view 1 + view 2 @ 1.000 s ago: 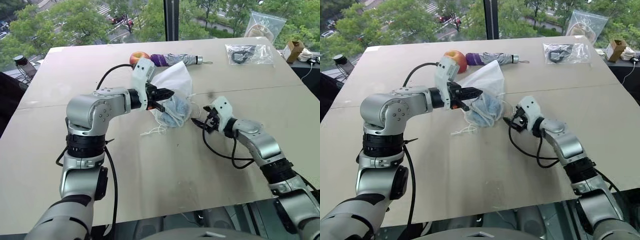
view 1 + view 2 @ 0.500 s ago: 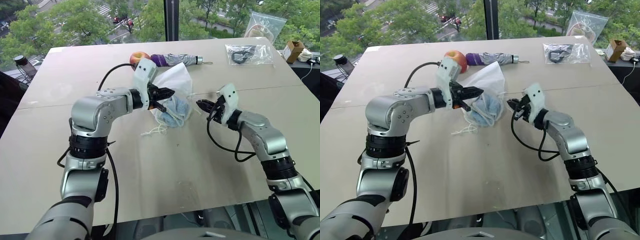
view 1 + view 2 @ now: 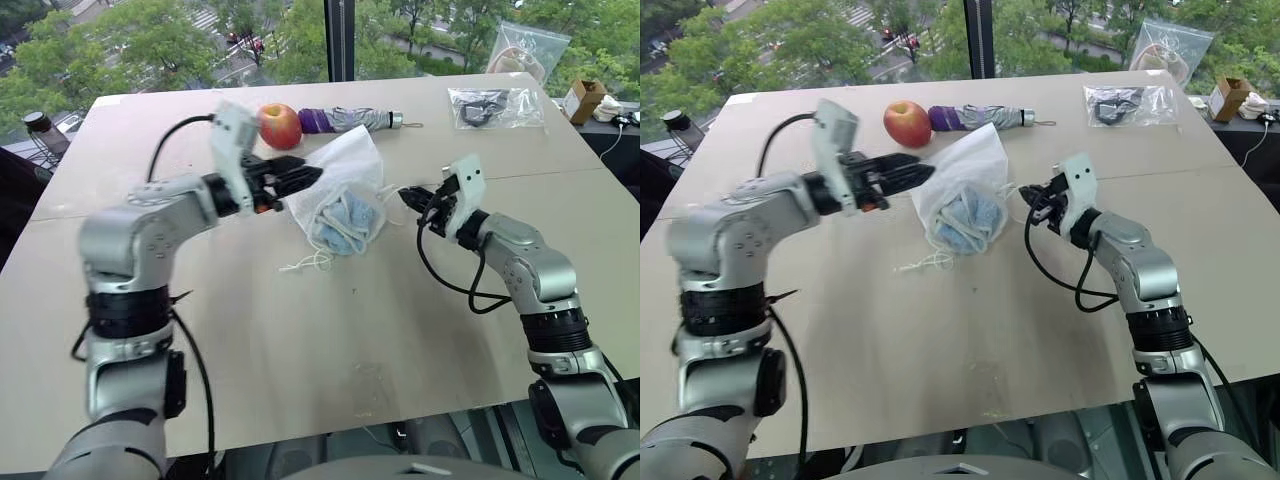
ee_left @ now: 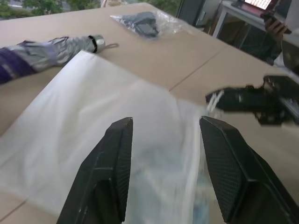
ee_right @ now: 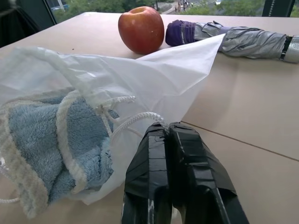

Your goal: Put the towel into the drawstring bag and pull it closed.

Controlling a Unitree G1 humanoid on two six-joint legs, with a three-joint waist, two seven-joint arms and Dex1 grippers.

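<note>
Inside drawstring bag point(image 3: 962, 195): towel point(image 3: 965, 222), on tan desk point(image 3: 970, 330) by windows. Left gripper point(image 3: 300, 175) released; right gripper point(image 3: 1028, 197) clenched on bag's cord point(image 5: 135, 120).

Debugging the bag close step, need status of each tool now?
Left tool: open, holding nothing, beside the drawstring bag.
Right tool: closed on the bag's drawstring.

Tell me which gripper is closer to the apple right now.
Left. The left gripper hovers just in front of the apple, by the bag. The right gripper sits across the bag, farther away, fingers shut on the cord.
</note>
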